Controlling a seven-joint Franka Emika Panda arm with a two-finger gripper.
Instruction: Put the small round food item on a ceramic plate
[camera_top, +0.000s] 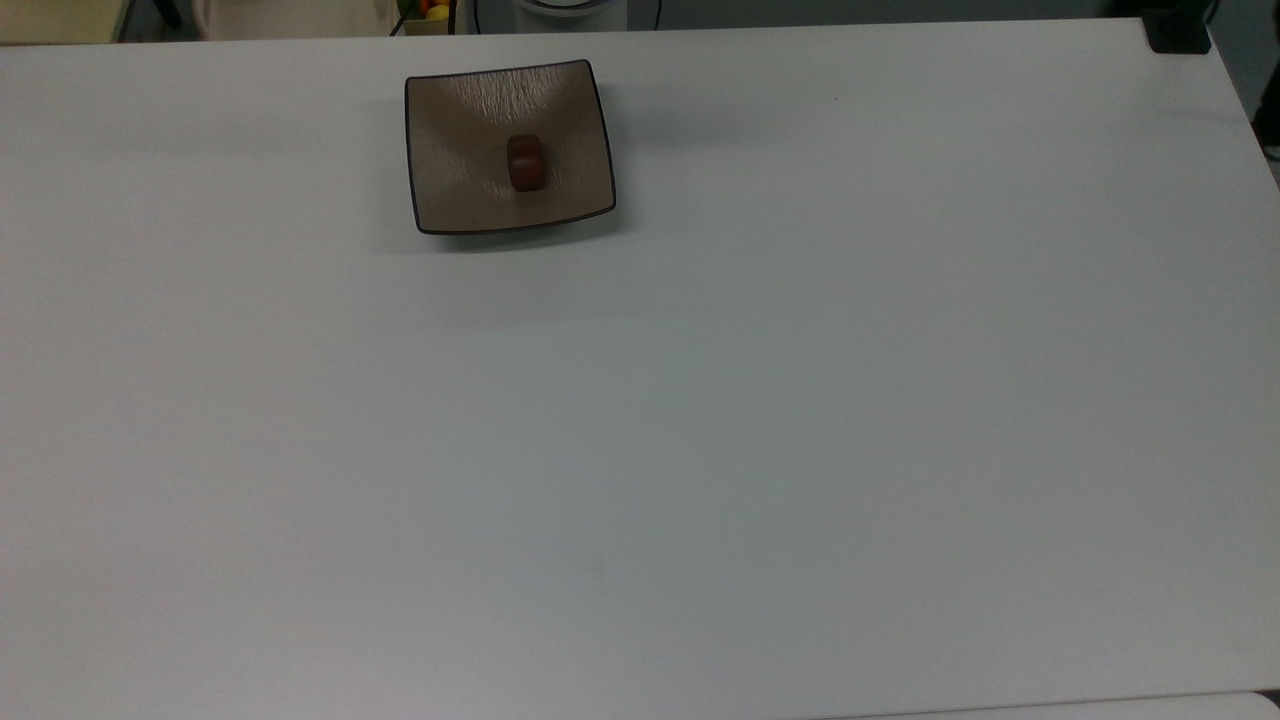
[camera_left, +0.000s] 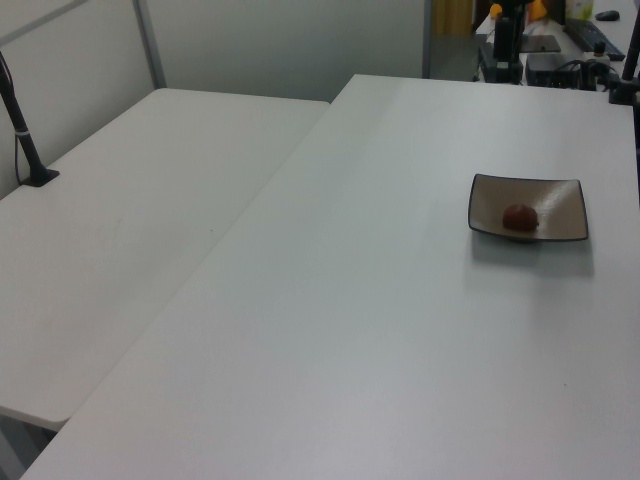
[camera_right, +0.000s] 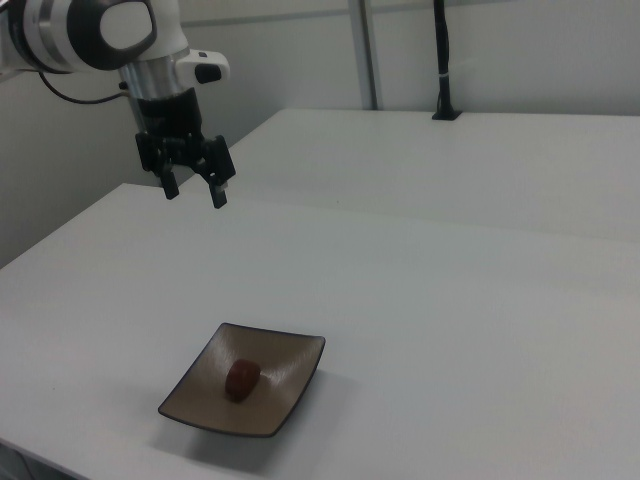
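The small round food item (camera_top: 526, 163), a glossy reddish-brown lump, lies in the middle of the ceramic plate (camera_top: 455, 190), a square taupe dish with a dark rim near the far edge of the table in the top view. The lump (camera_left: 519, 217) and plate (camera_left: 558, 205) also appear at the left view's right, and the lump (camera_right: 241, 379) rests on the plate (camera_right: 293, 370) low in the right view. My gripper (camera_right: 195, 190) hangs open and empty high above the table, well clear of the plate, at the right view's upper left.
A second white table (camera_left: 120, 230) adjoins on the left view's left, with a black post (camera_left: 22, 130) clamped to it. Another black clamp (camera_top: 1178, 30) sits at the top view's far right corner. Cables and equipment (camera_left: 560, 60) lie beyond the table's far edge.
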